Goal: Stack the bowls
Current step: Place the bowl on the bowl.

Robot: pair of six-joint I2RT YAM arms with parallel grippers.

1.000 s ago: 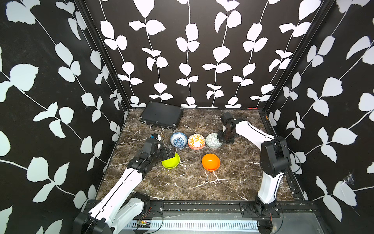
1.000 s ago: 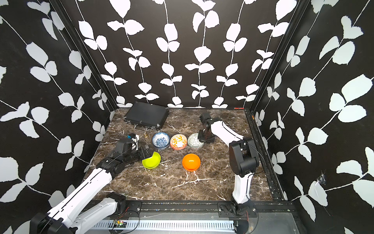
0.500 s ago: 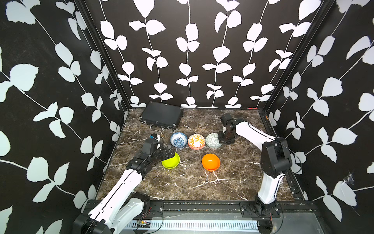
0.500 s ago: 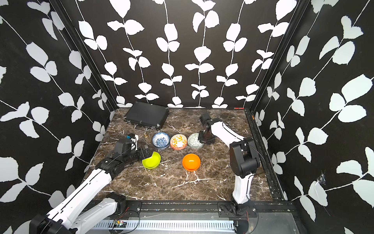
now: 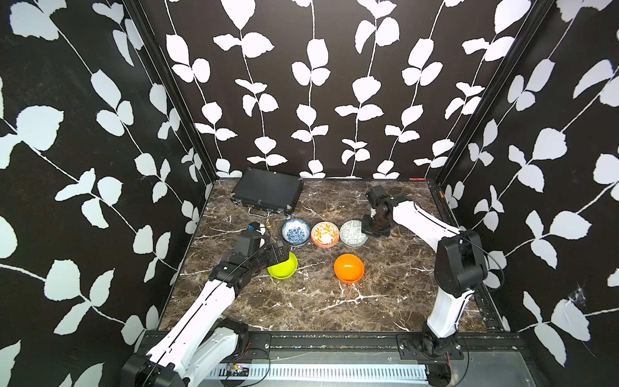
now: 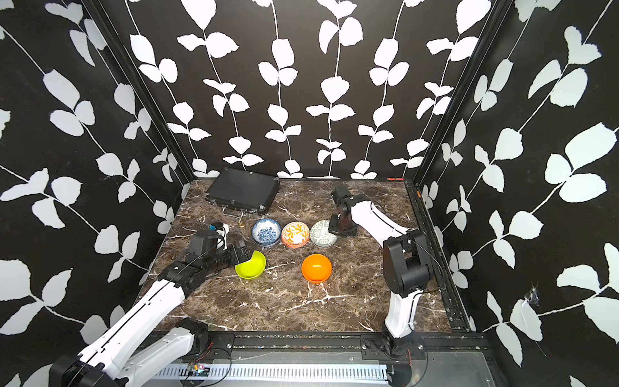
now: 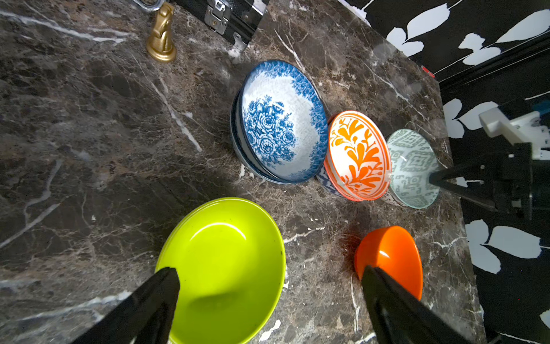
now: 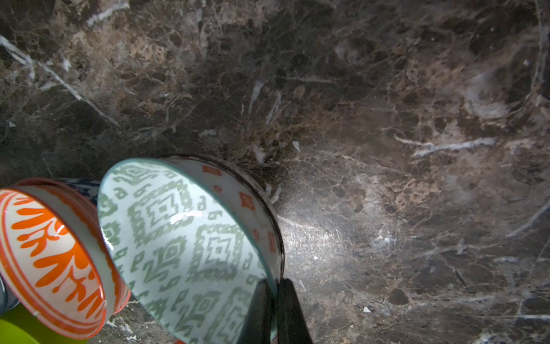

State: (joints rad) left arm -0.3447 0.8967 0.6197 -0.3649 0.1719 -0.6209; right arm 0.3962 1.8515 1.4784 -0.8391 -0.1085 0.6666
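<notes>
My right gripper pinches the green bowl by its rim, lower frame, left gripper spread; next needs a level lift.

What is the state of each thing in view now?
lime bowl: mouth up, ungripped
orange bowl: mouth up
blue floral bowl: nested in another
orange patterned bowl: nested likewise
pale green bowl: rim pinched by right pincer
left pincer: open
black case: closed
gold chess knight: upright

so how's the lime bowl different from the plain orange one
The lime bowl sits hollow up; the orange bowl also sits hollow up. The left gripper has its open jaws at the lime bowl's rim; the orange bowl stands clear of both arms. Both are plain, glossy and unstacked.
</notes>
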